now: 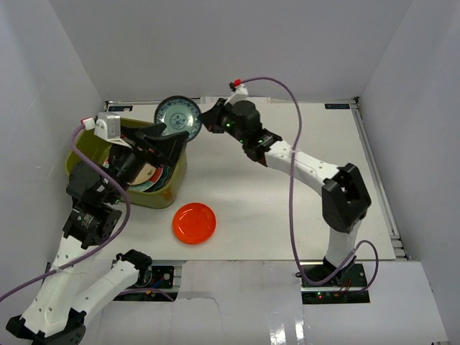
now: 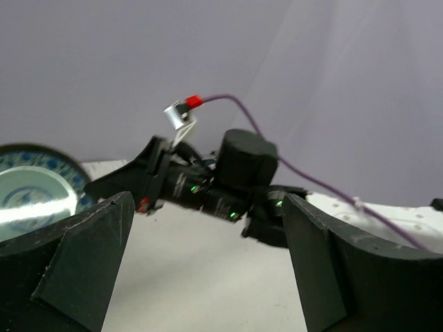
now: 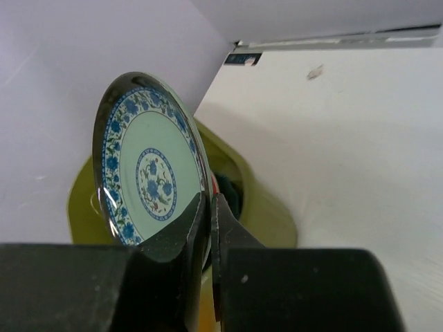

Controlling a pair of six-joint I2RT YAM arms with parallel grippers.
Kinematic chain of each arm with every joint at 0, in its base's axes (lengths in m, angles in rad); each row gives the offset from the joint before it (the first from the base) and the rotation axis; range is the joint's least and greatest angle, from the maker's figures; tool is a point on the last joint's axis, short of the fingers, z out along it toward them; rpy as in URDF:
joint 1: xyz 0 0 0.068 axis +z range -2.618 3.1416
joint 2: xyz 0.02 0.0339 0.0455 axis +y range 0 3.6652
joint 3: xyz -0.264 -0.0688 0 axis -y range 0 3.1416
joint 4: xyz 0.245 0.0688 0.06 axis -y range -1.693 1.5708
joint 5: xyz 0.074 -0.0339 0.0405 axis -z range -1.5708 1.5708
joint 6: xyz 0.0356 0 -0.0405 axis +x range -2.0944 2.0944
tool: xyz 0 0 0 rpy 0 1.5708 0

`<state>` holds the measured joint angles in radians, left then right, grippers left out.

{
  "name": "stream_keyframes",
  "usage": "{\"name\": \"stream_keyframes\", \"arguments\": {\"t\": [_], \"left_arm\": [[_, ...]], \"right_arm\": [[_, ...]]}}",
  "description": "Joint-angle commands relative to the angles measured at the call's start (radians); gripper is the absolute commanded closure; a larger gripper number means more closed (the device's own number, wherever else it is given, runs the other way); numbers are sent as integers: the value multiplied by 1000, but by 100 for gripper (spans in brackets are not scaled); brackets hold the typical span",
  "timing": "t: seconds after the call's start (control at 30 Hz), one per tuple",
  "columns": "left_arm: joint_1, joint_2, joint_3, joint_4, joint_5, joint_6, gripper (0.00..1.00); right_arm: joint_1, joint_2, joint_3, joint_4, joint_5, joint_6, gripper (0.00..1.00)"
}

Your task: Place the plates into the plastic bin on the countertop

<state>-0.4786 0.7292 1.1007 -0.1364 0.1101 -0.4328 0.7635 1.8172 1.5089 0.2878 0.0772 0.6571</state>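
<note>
My right gripper [image 1: 205, 118] is shut on the rim of the small teal patterned plate [image 1: 177, 115] and holds it on edge above the far right end of the olive-green plastic bin [image 1: 159, 195]. In the right wrist view the plate [image 3: 149, 169] stands upright between my fingers, with the bin [image 3: 270, 214] below it. Several plates [image 1: 147, 178] lie stacked inside the bin. A plain orange-red plate [image 1: 195, 223] lies flat on the white countertop [image 1: 287, 208] right of the bin. My left gripper [image 1: 171, 136] is open and empty above the bin, close to the held plate [image 2: 31, 194].
White walls [image 1: 237, 43] enclose the countertop on three sides. The right arm [image 1: 316, 172] reaches diagonally across the table. A purple cable [image 1: 293, 144] loops over the right arm and another trails by the left arm.
</note>
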Motion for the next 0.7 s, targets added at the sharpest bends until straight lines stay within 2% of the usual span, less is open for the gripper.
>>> {"name": "stream_keyframes", "arguments": {"t": [0.0,0.1,0.27,0.3,0.37,0.4,0.47,0.5,0.57,0.63,0.67], "left_arm": [[-3,-43,31,35,-73,-20,2],[-3,-50,33,11,-85,-11,2],[-3,-36,25,-12,-59,-12,2],[-3,-34,19,-12,-52,-14,2],[-3,-34,16,-19,-53,-14,2],[-3,-36,14,-20,-53,-12,2],[-3,-36,14,-31,-61,-9,2],[-3,-37,14,-34,-61,-6,2],[-3,-43,16,-38,-70,-1,2],[-3,-44,21,-40,-75,8,2],[-3,-44,22,-45,-73,12,2]], "right_arm": [[89,143,205,-57,4,-45,92],[140,262,325,-87,1,-51,92],[201,453,618,-212,9,-67,92],[207,470,645,-217,4,-65,87],[220,497,691,-220,1,-68,66],[221,496,698,-225,-4,-70,48],[220,455,674,-223,2,-88,35],[218,427,650,-223,12,-103,34],[209,319,529,-213,16,-143,35],[201,224,402,-171,1,-192,41],[197,115,325,-156,1,-211,44]]}}
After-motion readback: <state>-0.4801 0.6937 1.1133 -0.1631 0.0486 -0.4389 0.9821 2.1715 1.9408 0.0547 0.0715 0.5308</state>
